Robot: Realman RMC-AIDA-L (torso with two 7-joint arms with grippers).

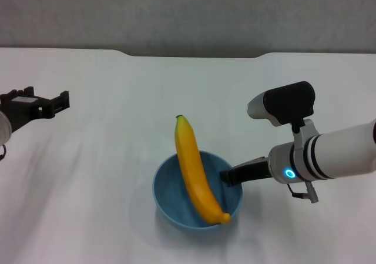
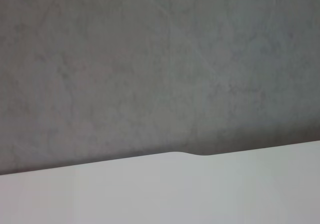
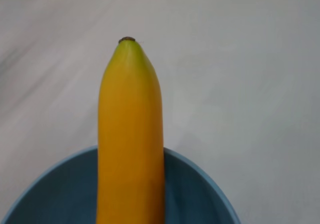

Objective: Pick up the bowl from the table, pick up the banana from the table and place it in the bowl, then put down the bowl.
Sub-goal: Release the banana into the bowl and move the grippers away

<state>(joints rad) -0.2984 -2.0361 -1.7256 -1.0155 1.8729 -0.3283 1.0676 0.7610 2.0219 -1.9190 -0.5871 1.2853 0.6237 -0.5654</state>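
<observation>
The light-blue bowl (image 1: 169,189) is at the middle front of the white table (image 1: 88,170). The yellow-orange banana (image 1: 194,173) lies across the bowl, its stem tip sticking out over the far rim and its other end on the near rim. My right gripper (image 1: 227,176) is shut on the bowl's right rim. I cannot tell whether the bowl rests on the table or is held just above it. The right wrist view shows the banana (image 3: 130,134) over the bowl (image 3: 202,194). My left gripper (image 1: 44,102) is open and empty, far to the left of the bowl.
The table's far edge has a shallow notch (image 1: 194,54) in front of a grey wall. The left wrist view shows only the table (image 2: 175,194) and the wall.
</observation>
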